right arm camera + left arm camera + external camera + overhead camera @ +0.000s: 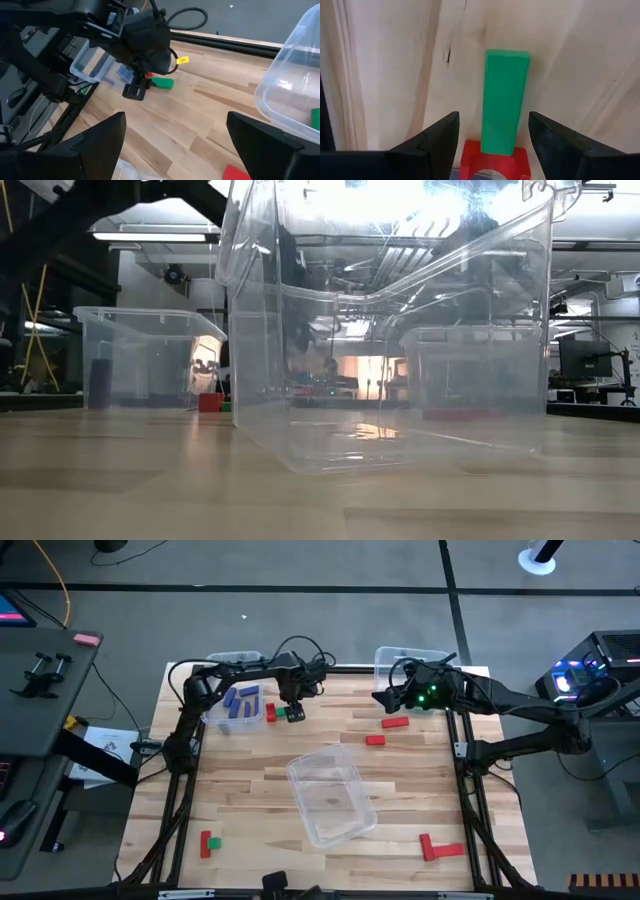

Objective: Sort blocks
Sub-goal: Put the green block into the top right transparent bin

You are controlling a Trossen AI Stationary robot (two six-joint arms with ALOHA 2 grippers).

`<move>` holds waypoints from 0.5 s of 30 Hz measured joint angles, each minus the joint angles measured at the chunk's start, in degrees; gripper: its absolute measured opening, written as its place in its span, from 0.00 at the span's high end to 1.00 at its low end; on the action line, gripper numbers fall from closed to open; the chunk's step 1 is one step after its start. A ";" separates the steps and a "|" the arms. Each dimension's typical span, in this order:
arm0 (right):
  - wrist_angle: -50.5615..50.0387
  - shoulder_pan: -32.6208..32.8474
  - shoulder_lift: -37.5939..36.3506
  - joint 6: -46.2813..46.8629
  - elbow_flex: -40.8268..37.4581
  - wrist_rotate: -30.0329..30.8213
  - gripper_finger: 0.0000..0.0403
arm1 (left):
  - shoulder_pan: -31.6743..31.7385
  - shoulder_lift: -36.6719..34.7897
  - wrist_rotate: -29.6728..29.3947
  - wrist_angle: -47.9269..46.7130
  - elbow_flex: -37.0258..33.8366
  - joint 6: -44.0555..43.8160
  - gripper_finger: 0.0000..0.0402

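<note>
The left gripper [492,137] is hovering jaws-apart over the long green rectangular block [504,100], whose length is running straight out between the fingers beside the blue-filled bin, while the right gripper [172,145] is waiting open, farther off.

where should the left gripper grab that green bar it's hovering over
Grip the green bar across its narrow width, near its middle, coming straight down from above. It lies flat on the table with both long sides free, and the left gripper is open with one finger on either side. One end touches a red block, so closing there risks catching both.
</note>
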 joint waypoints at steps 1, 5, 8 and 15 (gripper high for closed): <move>-0.01 0.00 0.00 0.00 0.00 -0.01 0.15 | 0.00 0.28 -0.12 -0.01 0.00 0.11 0.45; -0.02 0.00 0.00 0.00 0.00 -0.02 0.15 | 0.00 1.51 -0.18 0.10 0.00 0.09 0.45; -0.02 0.00 0.00 -0.07 0.00 -0.04 0.15 | 0.00 2.25 -0.20 0.19 0.00 -0.55 0.44; -0.04 -0.02 0.00 -0.13 0.00 -0.07 0.15 | -0.15 4.88 -0.07 -0.03 0.09 -2.03 0.45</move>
